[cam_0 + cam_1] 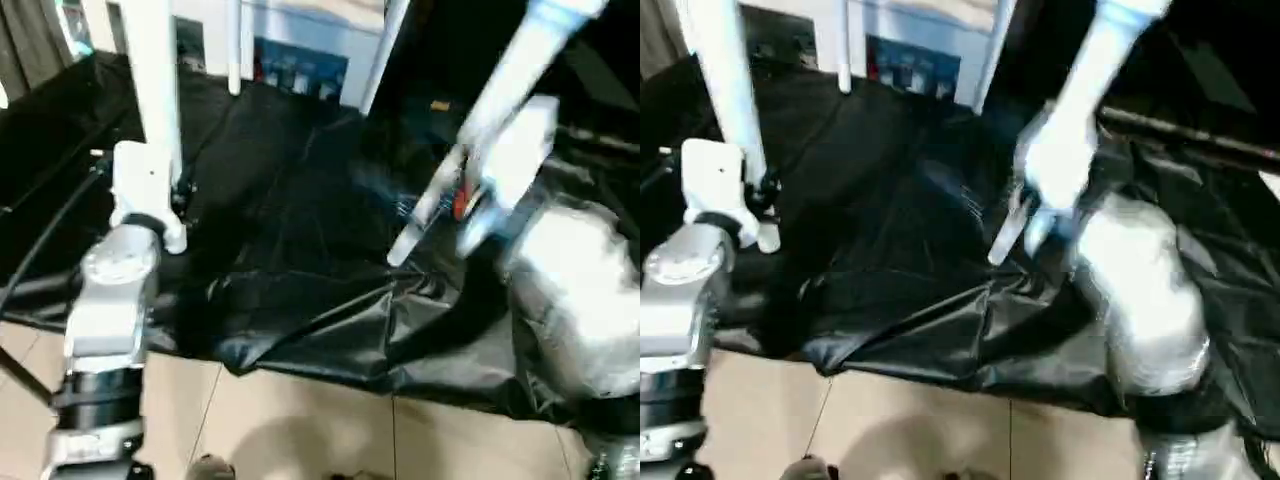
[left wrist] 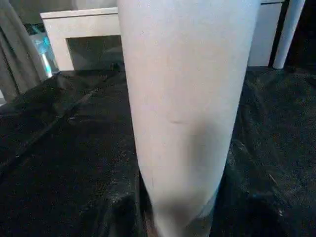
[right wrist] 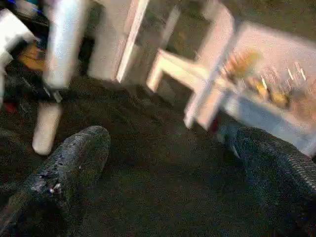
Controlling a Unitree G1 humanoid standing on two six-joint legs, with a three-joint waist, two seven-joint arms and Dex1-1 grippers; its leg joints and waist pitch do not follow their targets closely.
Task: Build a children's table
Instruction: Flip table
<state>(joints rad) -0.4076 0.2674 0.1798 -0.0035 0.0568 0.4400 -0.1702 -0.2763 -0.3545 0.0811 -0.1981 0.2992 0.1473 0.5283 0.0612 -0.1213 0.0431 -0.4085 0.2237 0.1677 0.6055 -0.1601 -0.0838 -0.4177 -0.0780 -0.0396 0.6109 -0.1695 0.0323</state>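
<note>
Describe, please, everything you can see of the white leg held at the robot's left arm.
The leg is a long, smooth white tube, plastic by its look, tapering slightly to a rounded lower end. It stands nearly upright, its top running out of the picture. The left tool grips it near the bottom, and its tip sits just over the black sheet, contact unclear. The left wrist view shows its plain surface close up, with a small faint mark near the middle.
</note>
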